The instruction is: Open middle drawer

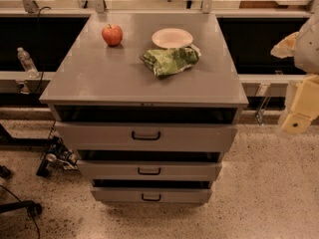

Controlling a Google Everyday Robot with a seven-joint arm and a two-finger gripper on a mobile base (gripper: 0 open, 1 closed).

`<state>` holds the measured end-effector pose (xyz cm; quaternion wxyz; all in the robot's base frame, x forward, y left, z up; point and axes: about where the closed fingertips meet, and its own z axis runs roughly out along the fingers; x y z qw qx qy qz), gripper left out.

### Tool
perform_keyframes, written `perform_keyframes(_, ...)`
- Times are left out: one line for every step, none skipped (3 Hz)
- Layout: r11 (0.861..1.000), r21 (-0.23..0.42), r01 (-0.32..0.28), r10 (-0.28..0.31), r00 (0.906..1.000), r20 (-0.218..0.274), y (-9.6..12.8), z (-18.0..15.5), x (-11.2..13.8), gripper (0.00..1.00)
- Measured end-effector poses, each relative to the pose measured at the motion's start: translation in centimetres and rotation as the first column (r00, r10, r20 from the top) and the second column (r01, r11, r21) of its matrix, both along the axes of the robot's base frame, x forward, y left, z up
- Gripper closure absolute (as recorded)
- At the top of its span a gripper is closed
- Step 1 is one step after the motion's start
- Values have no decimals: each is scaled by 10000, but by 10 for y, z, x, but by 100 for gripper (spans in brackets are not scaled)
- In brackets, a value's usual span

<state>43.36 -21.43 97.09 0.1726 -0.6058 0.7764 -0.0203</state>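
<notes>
the middle drawer (pixel 189 171) is the second of three grey fronts in the face of the bench (pixel 99 78), below the top drawer (pixel 199 136) and above the bottom drawer (pixel 184 195). its front panel is flat and shallow, with a small black loop handle (pixel 149 171) at centre. a dark horizontal gap shows directly above the panel; similar gaps show above the other two fronts. nothing is touching the handle.

on the bench top, toward the rear:
- a red apple (pixel 112 34), rear left, standing alone.
- a pale round plate (pixel 172 38), rear centre-right.
- a crumpled green bag (pixel 169 60), just in front of the plate and touching or overlapping its near edge.

the end effector (pixel 298 114) is at the right edge of the view, cream-coloured, off to the right of the bench above the height of the bench top and well apart from all three drawers. whether it is open or closed cannot be told. it holds nothing that can be seen.

a clear water bottle (pixel 26 59) stands on a rail to the left of the bench. dark cables (pixel 56 159) lie on the speckled floor (pixel 269 193) at lower left.
</notes>
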Motion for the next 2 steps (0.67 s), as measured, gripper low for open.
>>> perform_keyframes(9955, 803, -508, 540, 9978, -389, 9, -32, -9, 0)
perform_keyframes(9747, 2000, -994, 1224, 9868, -1062, 26, -83, -21, 0)
